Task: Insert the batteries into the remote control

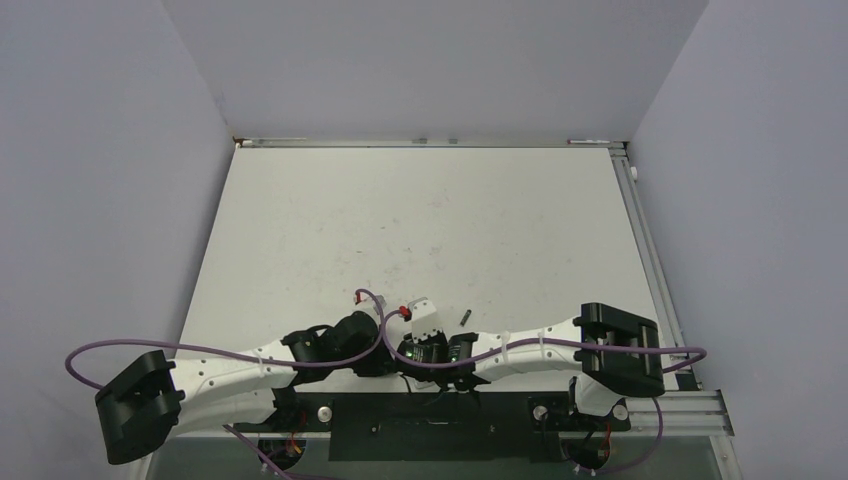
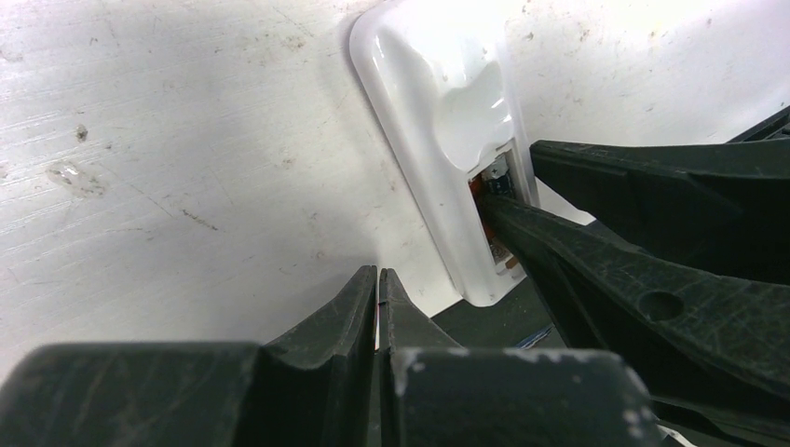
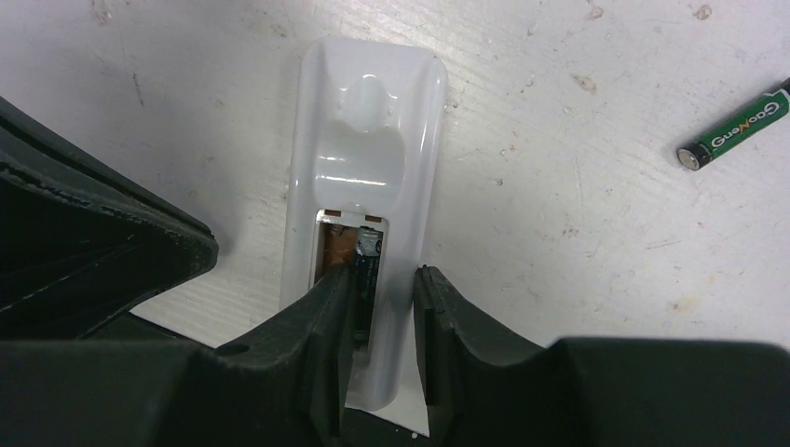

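Observation:
The white remote control (image 3: 368,140) lies back up near the table's front edge, also seen from above (image 1: 427,318), with its battery bay open. One dark battery (image 3: 365,275) sits in the bay's right slot. My right gripper (image 3: 384,275) stands narrowly open over the bay's near end: one finger is in the left slot against that battery, and the other is at the remote's outer right edge. A second battery (image 3: 736,135), black and green, lies loose on the table to the right (image 1: 465,315). My left gripper (image 2: 379,275) is shut on nothing, just left of the remote (image 2: 438,140).
Both arms meet at the table's front middle, with purple cables looping over them. The left gripper's dark body (image 3: 93,251) crowds the remote's left side. The black front rail (image 1: 430,425) lies just below the remote. Grey walls enclose the white table (image 1: 420,210).

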You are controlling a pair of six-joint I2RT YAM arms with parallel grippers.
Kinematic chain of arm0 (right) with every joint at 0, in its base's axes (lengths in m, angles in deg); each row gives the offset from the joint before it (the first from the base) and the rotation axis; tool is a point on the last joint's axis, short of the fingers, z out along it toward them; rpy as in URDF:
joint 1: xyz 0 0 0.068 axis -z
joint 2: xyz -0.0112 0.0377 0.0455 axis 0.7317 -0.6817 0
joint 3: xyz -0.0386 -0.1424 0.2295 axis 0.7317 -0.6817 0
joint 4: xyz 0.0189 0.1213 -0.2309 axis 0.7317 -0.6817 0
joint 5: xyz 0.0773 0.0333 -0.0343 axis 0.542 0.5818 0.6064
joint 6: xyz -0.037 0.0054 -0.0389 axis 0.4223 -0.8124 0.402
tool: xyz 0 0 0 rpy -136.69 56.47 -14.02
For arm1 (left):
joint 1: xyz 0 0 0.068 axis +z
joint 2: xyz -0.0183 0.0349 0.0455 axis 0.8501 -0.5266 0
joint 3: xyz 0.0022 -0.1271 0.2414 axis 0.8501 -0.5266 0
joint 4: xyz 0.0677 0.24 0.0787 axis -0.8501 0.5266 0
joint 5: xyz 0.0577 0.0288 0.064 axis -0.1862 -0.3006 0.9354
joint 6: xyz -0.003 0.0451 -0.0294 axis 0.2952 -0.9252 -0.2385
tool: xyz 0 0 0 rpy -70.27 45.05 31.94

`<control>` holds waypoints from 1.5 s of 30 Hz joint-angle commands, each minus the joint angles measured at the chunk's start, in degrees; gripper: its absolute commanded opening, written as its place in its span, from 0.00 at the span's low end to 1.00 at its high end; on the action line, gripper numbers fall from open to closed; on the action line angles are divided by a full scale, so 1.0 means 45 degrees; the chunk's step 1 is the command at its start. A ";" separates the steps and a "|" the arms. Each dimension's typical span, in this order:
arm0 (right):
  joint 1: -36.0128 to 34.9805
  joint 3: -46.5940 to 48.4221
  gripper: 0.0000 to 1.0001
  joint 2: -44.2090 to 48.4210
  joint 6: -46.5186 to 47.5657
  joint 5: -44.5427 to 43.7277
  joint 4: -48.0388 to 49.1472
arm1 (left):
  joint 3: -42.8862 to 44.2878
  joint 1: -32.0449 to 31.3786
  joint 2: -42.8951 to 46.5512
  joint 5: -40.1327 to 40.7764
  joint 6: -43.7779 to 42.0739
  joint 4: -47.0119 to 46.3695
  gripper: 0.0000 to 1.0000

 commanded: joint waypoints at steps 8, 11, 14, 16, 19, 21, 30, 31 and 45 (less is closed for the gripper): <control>-0.0165 0.0459 0.25 -0.0130 -0.0022 -0.0001 -0.0629 | 0.0475 0.0054 -0.0046 0.0248 -0.0292 0.0012 0.02; -0.0176 0.0671 0.26 0.0007 -0.0036 -0.0364 -0.0944 | 0.0573 0.0107 0.0129 0.0360 -0.0370 0.0300 0.02; -0.0178 0.0857 0.29 0.0160 -0.0046 -0.0625 -0.1206 | 0.0664 0.0156 0.0305 0.0489 -0.0439 0.0596 0.02; -0.0199 0.0919 0.31 0.0286 -0.0039 -0.0732 -0.1280 | 0.0723 0.0188 0.0410 0.0540 -0.0476 0.0741 0.02; -0.0214 0.0963 0.34 0.0452 -0.0018 -0.0756 -0.1292 | 0.0801 0.0227 0.0540 0.0591 -0.0533 0.0945 0.02; -0.0229 0.0964 0.37 0.0501 -0.0021 -0.0742 -0.1247 | 0.0875 0.0258 0.0593 0.0615 -0.0585 0.1050 0.02; -0.0599 0.0930 0.41 0.1180 -0.0237 -0.0841 -0.1284 | 0.1859 0.0635 0.0601 0.0819 -0.1165 0.1886 0.03; -0.0693 0.0911 0.41 0.1293 -0.0278 -0.0829 -0.1246 | 0.2040 0.0703 0.0570 0.0822 -0.1279 0.1952 0.03; -0.2046 -0.0382 0.18 0.2432 -0.1311 -0.0879 0.0231 | 0.4136 0.1911 -0.2009 -0.1030 -0.2557 0.0426 0.09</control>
